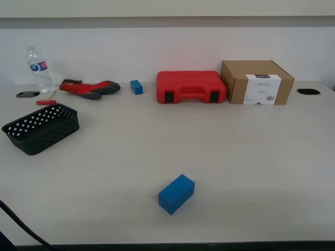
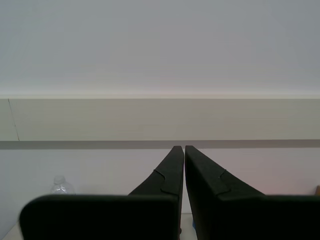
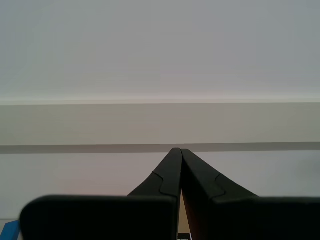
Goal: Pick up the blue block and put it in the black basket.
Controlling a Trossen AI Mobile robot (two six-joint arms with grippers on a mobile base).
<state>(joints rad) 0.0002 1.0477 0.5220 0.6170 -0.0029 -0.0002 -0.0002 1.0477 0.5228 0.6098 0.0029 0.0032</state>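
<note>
The blue block (image 1: pixel 176 194) lies on the white table near its front edge, around the middle of the exterior view. The black basket (image 1: pixel 42 128) with dotted-hole sides sits at the exterior view's left, well apart from the block. Neither arm shows in the exterior view. My first gripper (image 2: pixel 179 149) is shut with nothing in it and faces the far wall. My second gripper (image 3: pixel 176 150) is also shut and empty, pointed at the same wall. The block and basket are out of both wrist views.
Along the table's back stand a water bottle (image 1: pixel 38 68), red-and-grey gloves (image 1: pixel 90 88), a small blue cube (image 1: pixel 136 87), a red tool case (image 1: pixel 190 86) and a cardboard box (image 1: pixel 256 82). A black cable (image 1: pixel 21 226) crosses the exterior view's lower left corner.
</note>
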